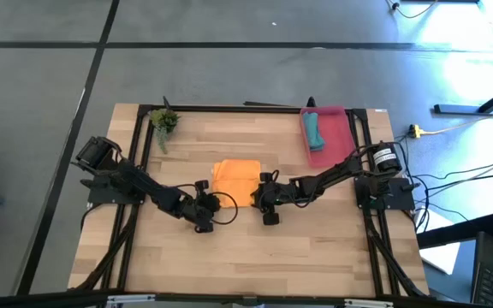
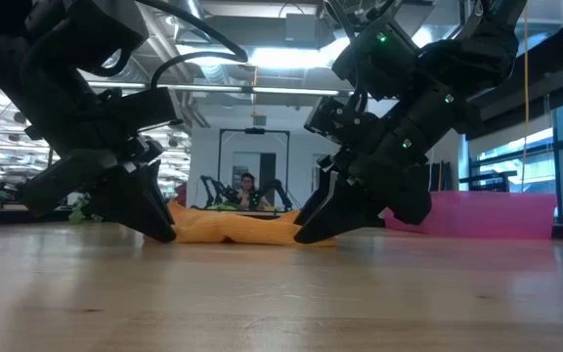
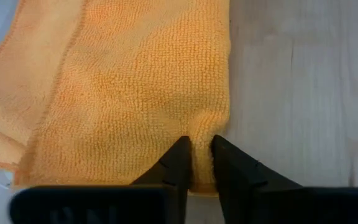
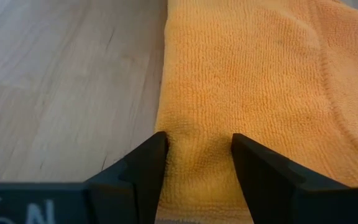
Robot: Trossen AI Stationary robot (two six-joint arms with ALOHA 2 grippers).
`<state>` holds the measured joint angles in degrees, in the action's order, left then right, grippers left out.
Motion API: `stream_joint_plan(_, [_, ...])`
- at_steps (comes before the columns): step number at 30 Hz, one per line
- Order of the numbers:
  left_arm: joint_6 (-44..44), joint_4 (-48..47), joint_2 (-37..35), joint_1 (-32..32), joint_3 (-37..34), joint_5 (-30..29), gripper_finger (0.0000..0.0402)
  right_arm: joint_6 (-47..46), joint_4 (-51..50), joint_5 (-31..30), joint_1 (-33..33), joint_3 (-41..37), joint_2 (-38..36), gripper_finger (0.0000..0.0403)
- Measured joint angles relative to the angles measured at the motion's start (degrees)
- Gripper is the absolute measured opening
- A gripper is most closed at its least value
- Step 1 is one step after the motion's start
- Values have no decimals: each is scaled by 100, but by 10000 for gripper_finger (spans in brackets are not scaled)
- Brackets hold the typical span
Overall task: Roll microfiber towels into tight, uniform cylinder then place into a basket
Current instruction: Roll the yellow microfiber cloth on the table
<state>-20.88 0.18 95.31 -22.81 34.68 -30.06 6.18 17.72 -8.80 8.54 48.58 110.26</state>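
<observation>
Nearest, the left claw (image 3: pixel 196 163) pinches a thin fold at the bright orange microfiber towel's (image 3: pixel 135 93) near edge on the wooden desk (image 1: pixel 255 257); the right claw (image 4: pixel 197 163) straddles the edge, half-spread. Uneven grips could skew the roll. The rolled teal towel (image 1: pixel 314 130) lies in the red-pink basket (image 1: pixel 336 128).

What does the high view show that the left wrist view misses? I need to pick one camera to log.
Only the high view shows the teal towel lying rolled in the basket, the plant, the right gripper at the orange towel's other near corner, and both arms. Only the left wrist view shows the left gripper pinching a fold at the towel's edge, its fingers nearly together. Both show the orange towel lying on the table.
</observation>
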Motion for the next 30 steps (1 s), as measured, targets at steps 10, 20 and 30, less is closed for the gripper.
stream_joint_plan(10, [8,-23,4,1,-4,-22,3,-10,2,-4,0,0,0,189])
stream_joint_plan(20, [-149,-21,4,2,-7,-24,1,-11,3,-7,0,0,0,185])
stream_joint_plan(30, [-155,-21,4,2,-7,-26,0,-4,2,4,2,0,0,86])
